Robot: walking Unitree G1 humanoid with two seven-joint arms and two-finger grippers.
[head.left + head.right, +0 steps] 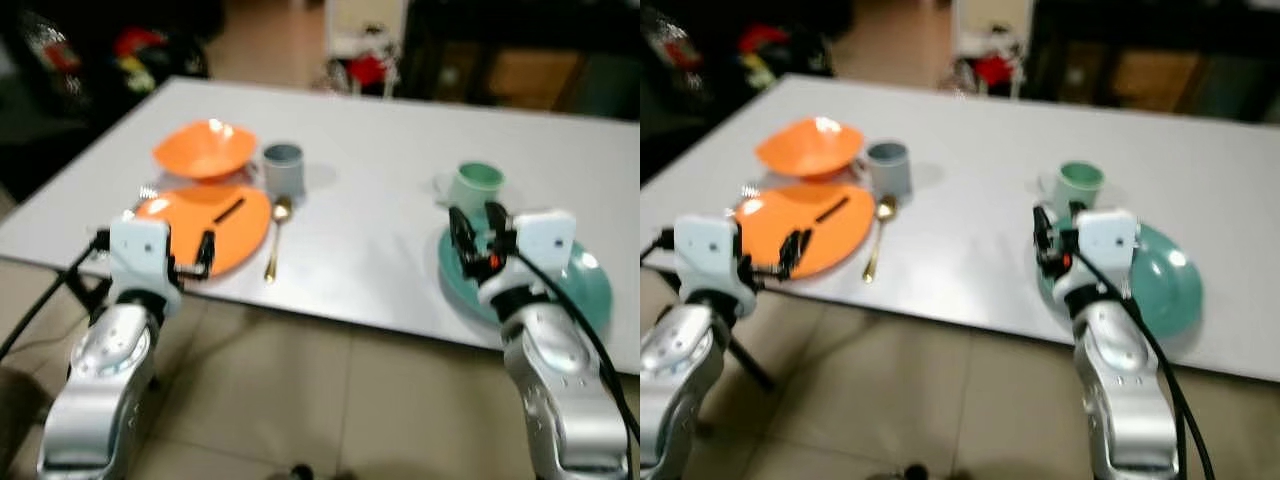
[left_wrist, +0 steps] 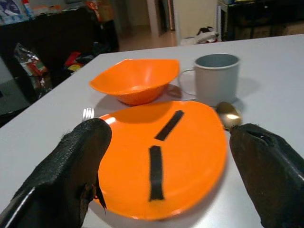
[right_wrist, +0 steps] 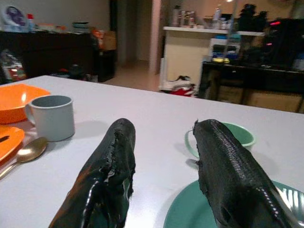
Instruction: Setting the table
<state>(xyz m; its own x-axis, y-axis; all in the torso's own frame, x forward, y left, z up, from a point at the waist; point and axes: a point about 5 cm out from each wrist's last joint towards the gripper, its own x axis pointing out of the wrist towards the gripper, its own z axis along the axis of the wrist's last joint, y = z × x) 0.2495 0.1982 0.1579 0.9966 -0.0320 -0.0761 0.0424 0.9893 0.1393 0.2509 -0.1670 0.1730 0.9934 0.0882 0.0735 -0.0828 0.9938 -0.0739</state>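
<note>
On the grey table an orange plate marked with two black strips lies at the left front. Behind it stand an orange bowl and a grey mug. A gold spoon lies to the right of the plate and a fork to its left. At the right front sits a green plate with a fork on it, and a green mug stands behind. My left gripper hovers open over the orange plate's near edge. My right gripper is open above the green plate's left rim, holding nothing.
The table's front edge runs just ahead of both arms, with tiled floor below. Dark furniture and red items stand beyond the far edge. The table's middle between the two settings is bare.
</note>
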